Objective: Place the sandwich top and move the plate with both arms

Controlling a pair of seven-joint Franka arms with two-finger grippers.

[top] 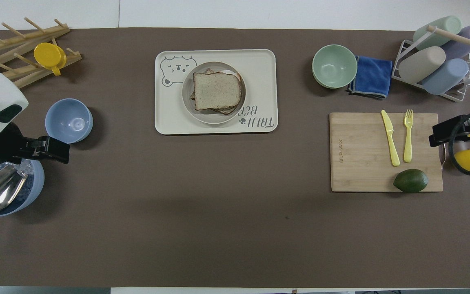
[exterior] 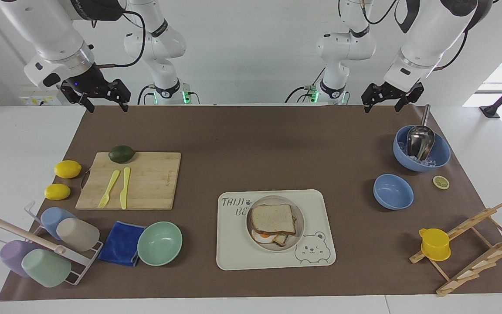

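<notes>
Orange yolk [exterior: 263, 236] under sandwich top [exterior: 273, 219], facing view only

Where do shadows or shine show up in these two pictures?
Facing view: bright daylight washes out the upper corner at the left arm's end; the scoop in the blue bowl glints. Overhead view: a broad soft shadow band crosses the brown mat on the robots' side of the tray; the small blue bowl casts a dark shadow.
</notes>
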